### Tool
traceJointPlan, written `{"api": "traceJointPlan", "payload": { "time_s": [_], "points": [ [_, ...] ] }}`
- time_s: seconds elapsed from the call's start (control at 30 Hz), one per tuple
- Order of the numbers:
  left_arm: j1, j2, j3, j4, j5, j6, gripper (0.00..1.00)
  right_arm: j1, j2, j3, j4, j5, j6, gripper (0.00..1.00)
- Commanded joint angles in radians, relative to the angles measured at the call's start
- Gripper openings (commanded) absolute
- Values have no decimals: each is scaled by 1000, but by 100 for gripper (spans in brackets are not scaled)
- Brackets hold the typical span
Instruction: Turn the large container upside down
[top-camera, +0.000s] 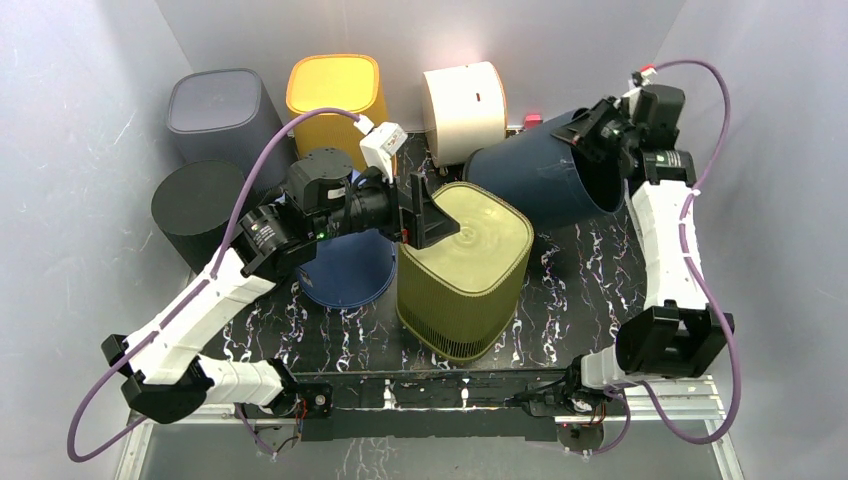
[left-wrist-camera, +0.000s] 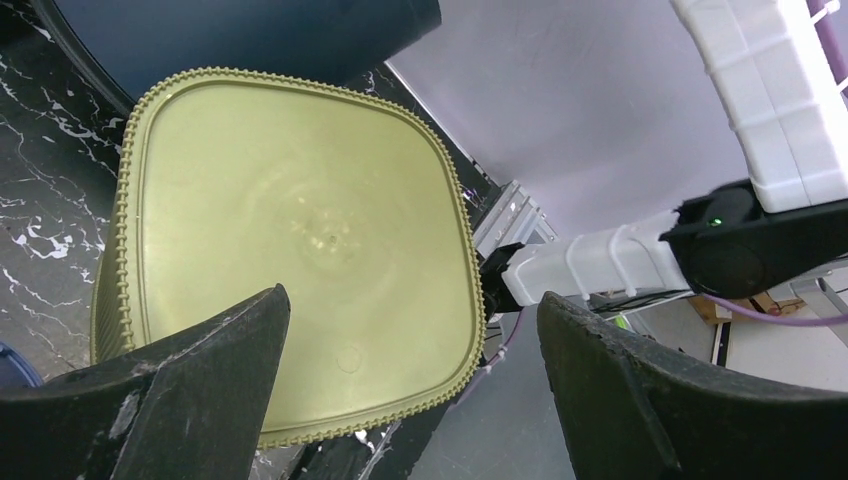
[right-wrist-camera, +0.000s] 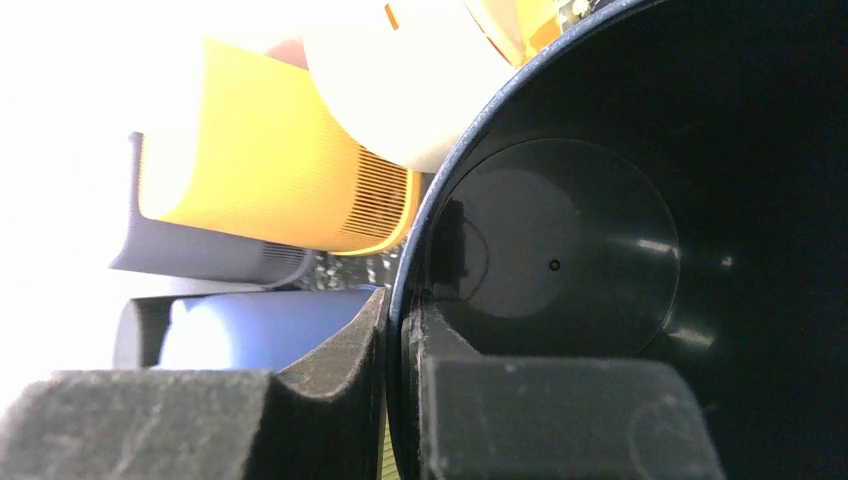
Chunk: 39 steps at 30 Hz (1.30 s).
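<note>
Containers crowd the black marbled table (top-camera: 580, 270) around an olive container (top-camera: 470, 265) that stands base-up in the middle; behind it and to its right the large navy container (top-camera: 535, 185) is tipped on its side, mouth facing away from the olive one, its wall just beside the olive one's rear corner; the right gripper (top-camera: 603, 128) is clamped on the navy rim, one finger inside and one outside; the left gripper (top-camera: 420, 215) hangs over the olive container's left edge, jaws spread wide and holding nothing; a blue container (top-camera: 350, 272) sits just left of the olive one, under the left arm; a cream container (top-camera: 462, 110) lies on its side behind it; a yellow container (top-camera: 335, 92), a grey container (top-camera: 215, 112) and a black container (top-camera: 195, 208) stand further to its back-left.
</note>
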Motion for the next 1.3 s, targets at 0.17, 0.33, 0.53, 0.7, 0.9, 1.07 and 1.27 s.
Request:
{"api": "traceJointPlan", "payload": {
  "time_s": [0.17, 0.33, 0.53, 0.7, 0.9, 1.07, 1.27],
  "points": [
    [-1, 33, 56, -6, -42, 33, 94, -169, -105, -436, 720, -383, 482, 0],
    [8, 85, 141, -62, -114, 52, 95, -214, -111, -487, 510, -291, 328, 0],
    [186, 206, 262, -99, -7, 36, 95, -217, -71, -435, 217, -98, 15, 19],
    [328, 373, 389, -113, 157, 34, 95, -215, -52, -461, 145, 3, -84, 36],
    [366, 556, 491, -137, 223, 90, 95, -215, -41, -471, 123, 34, -120, 56],
    [378, 658, 489, -137, 231, 124, 95, -214, -42, -477, 120, 41, -127, 61],
    [385, 753, 419, 51, 383, 87, 92, -214, -29, -496, 129, 24, -133, 62]
  ]
}}
